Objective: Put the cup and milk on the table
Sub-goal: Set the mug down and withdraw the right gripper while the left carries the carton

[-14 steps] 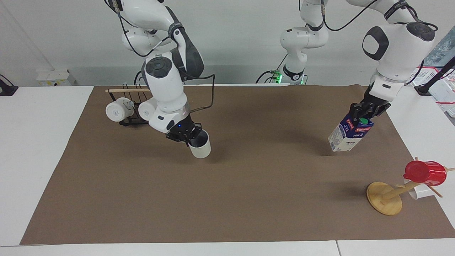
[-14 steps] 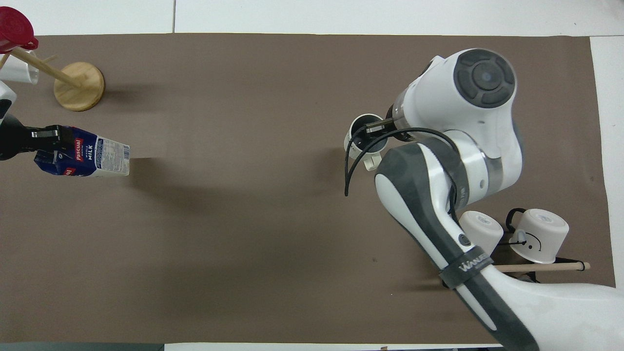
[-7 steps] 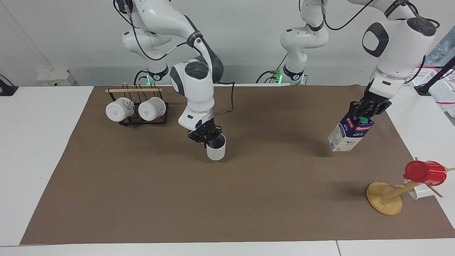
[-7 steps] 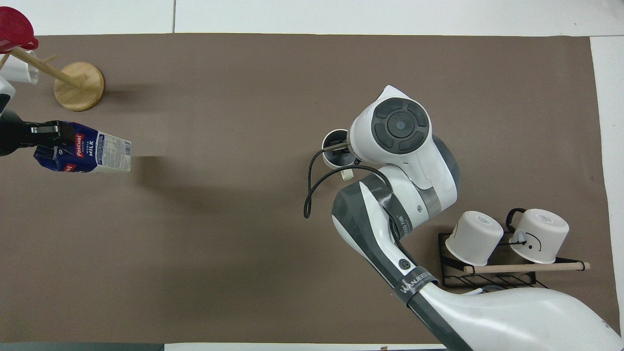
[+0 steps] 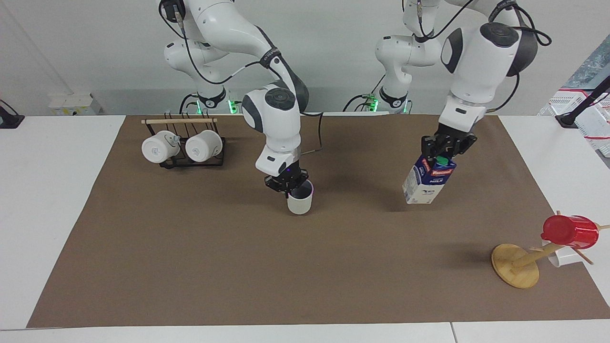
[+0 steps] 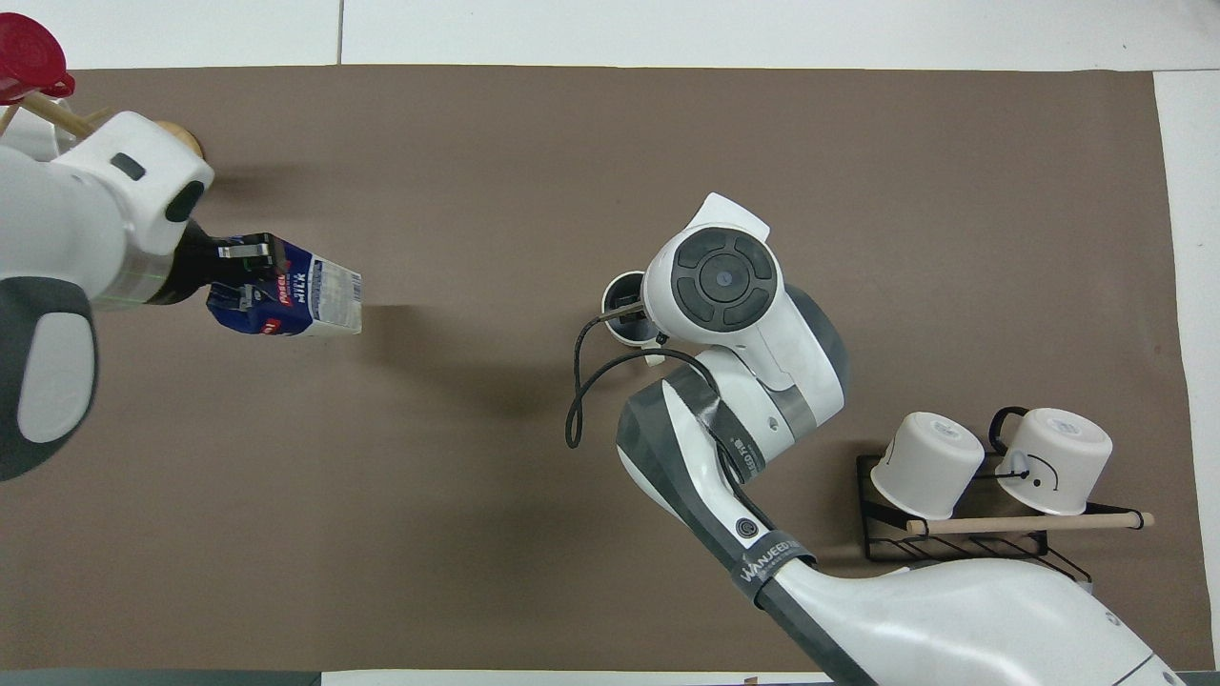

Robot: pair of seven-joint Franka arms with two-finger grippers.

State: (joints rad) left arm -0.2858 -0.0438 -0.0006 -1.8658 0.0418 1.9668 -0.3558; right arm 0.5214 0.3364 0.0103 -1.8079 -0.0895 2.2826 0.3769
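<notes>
The right gripper (image 5: 288, 182) has its fingers closed on the rim of the cup (image 5: 300, 199), one finger inside the rim, at the centre of the facing view; whether the cup's base touches the brown paper sheet (image 5: 238, 267) I cannot tell. The left gripper (image 5: 446, 147) has its fingers clamped on the gable top of the milk carton (image 5: 428, 180), which hangs tilted over the paper at the right of centre of that frame, its base lifted above its own shadow.

Counted: two arms, one off-white cup, one milk carton, two white mugs (image 5: 183, 148) on a black wire rack (image 5: 190, 162) at the upper left of the facing frame, one red cup (image 5: 570, 231) on an upright wooden mug tree (image 5: 516, 265) at the lower right, with a white mug (image 5: 562, 257) partly hidden under it.

The tabletop (image 5: 47, 190) is white, mostly covered by the paper; a pale wall stands along the top of the facing frame.

The overhead view shows the cup (image 6: 624, 305) partly covered by the right arm's wrist, and the carton's (image 6: 305, 303) printed side panel at the left of that frame; the left gripper (image 6: 243, 270) shows there at the carton's top. Only the facing view shows the arm bases with green lights.
</notes>
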